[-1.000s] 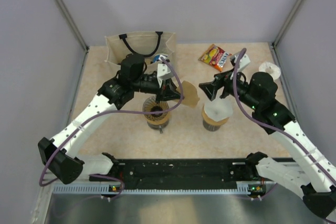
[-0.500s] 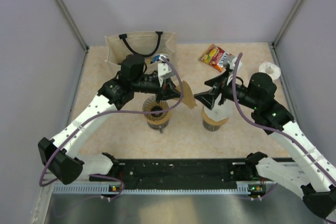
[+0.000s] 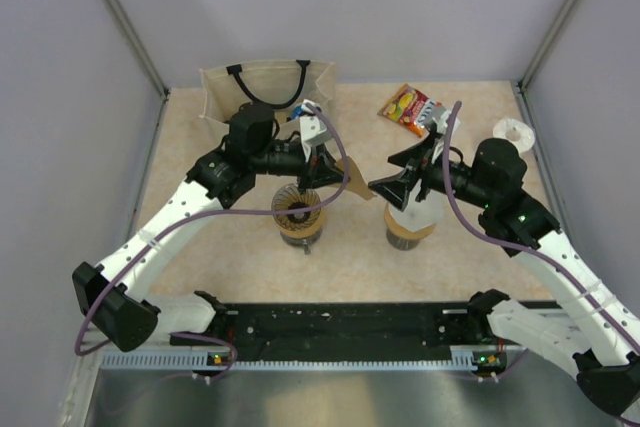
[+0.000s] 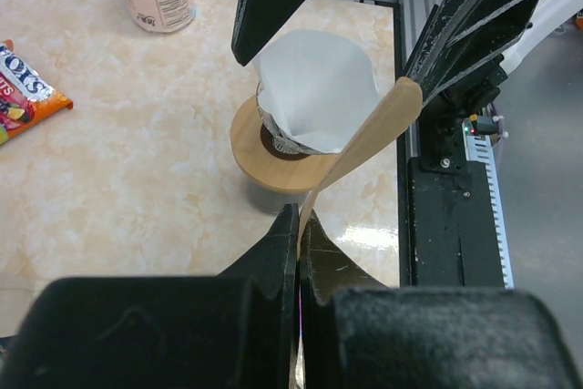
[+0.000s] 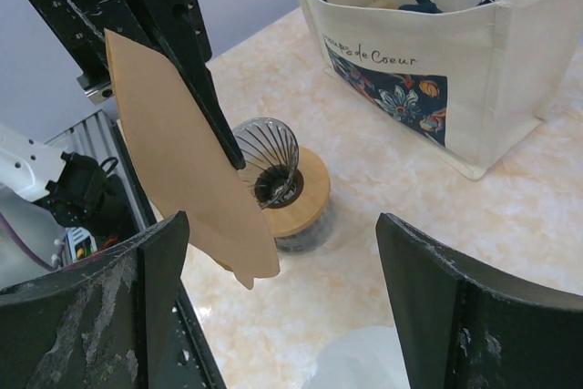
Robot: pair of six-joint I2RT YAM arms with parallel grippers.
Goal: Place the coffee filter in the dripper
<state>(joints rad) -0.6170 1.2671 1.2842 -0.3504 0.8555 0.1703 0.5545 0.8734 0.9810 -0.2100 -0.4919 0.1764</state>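
The dripper (image 3: 297,213) is a dark ribbed cone in a flat tan ring, left of centre; the right wrist view shows it empty (image 5: 273,166). My left gripper (image 3: 333,169) is shut on a tan paper coffee filter (image 3: 356,181) and holds it in the air, up and to the right of the dripper. The left wrist view shows the filter (image 4: 369,134) edge-on between the closed jaws (image 4: 300,218). My right gripper (image 3: 388,185) is open, just right of the filter, with the filter (image 5: 187,157) close to its left finger (image 5: 137,316).
A second tan ring with a white translucent cone (image 3: 410,215) stands under the right gripper. A cream tote bag (image 3: 265,87) is at the back left, a snack packet (image 3: 410,107) at the back, a white ring (image 3: 515,132) at the far right. A black rail (image 3: 350,322) runs along the front.
My right gripper has moved left, closer to the filter. The left gripper has kept the filter about where it was. The dripper has not moved.
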